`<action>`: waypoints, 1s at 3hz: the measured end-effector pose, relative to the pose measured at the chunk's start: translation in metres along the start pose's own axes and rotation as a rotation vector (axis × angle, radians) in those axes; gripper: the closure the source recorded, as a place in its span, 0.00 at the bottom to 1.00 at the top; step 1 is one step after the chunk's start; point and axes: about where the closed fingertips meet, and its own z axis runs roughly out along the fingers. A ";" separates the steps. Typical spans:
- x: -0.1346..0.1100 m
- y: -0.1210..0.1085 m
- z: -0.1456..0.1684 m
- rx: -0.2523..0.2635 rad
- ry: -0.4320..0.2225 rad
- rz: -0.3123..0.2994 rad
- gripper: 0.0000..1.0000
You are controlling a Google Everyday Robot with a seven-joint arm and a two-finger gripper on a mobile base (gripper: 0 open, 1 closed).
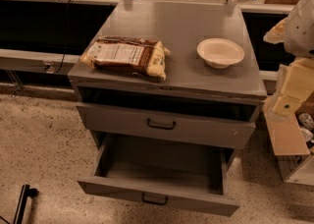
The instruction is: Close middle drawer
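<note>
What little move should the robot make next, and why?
Probably swing the gripper, now at the picture's right edge beside the cabinet, across and down towards the front panel of the middle drawer: it is pulled far out, its tray empty, and nothing touches it.

Cream, blocky tool (288, 101) at right edge

The robot's cream-coloured gripper (287, 101), apparently at the frame's right edge, hangs beside a grey metal cabinet (176, 26). Left of the gripper and lower, the grey metal middle drawer (157, 169) stands pulled far out. Up and left of the gripper, a brown-and-white food bag (126, 56) and a white bowl (220, 52) rest on the cabinet top.
</note>
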 end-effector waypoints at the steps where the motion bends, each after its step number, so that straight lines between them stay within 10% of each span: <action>1: 0.000 0.000 0.000 0.000 0.000 0.000 0.00; 3: -0.019 0.053 0.047 -0.001 -0.143 -0.054 0.00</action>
